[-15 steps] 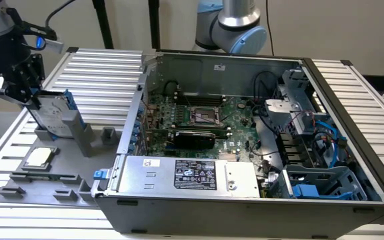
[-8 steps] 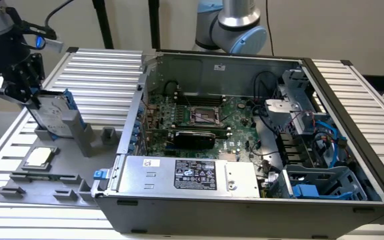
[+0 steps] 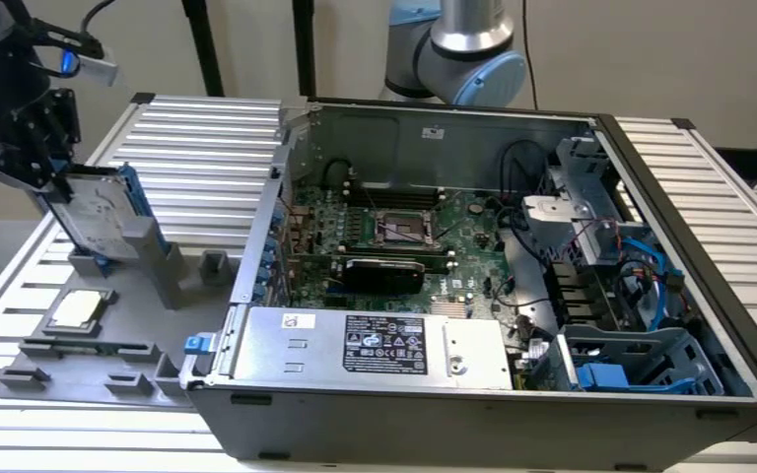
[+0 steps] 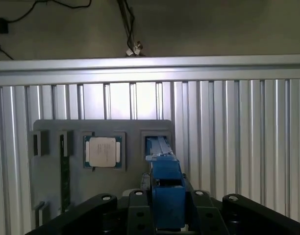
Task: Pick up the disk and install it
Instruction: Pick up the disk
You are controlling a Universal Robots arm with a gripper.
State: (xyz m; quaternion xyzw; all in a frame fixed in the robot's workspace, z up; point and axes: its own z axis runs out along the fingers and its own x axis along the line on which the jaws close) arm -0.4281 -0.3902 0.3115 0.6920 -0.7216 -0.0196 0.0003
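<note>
The disk (image 3: pixel 96 209) stands on edge at the exterior view's left. It is a silver-grey drive with a blue rail along its side, leaning slightly. Its lower end sits at the grey upright holder (image 3: pixel 135 264) of the fixture plate. My gripper (image 3: pixel 52 185) comes down on the disk's upper end from the exterior view's left and is shut on it. In the wrist view the disk's blue rail (image 4: pixel 162 164) runs from the plate's slot up between my black fingers (image 4: pixel 135 215), with my gripper (image 4: pixel 167 213) closed around it.
A small silver square chip (image 3: pixel 76 307) (image 4: pixel 103 151) lies in the grey fixture plate (image 3: pixel 36 379) beside the disk. The open computer case (image 3: pixel 484 126) has a motherboard, a grey power supply (image 3: pixel 378 345) and a blue drive bay (image 3: pixel 642 360) at its front right. The ribbed aluminium table (image 3: pixel 194 138) lies underneath.
</note>
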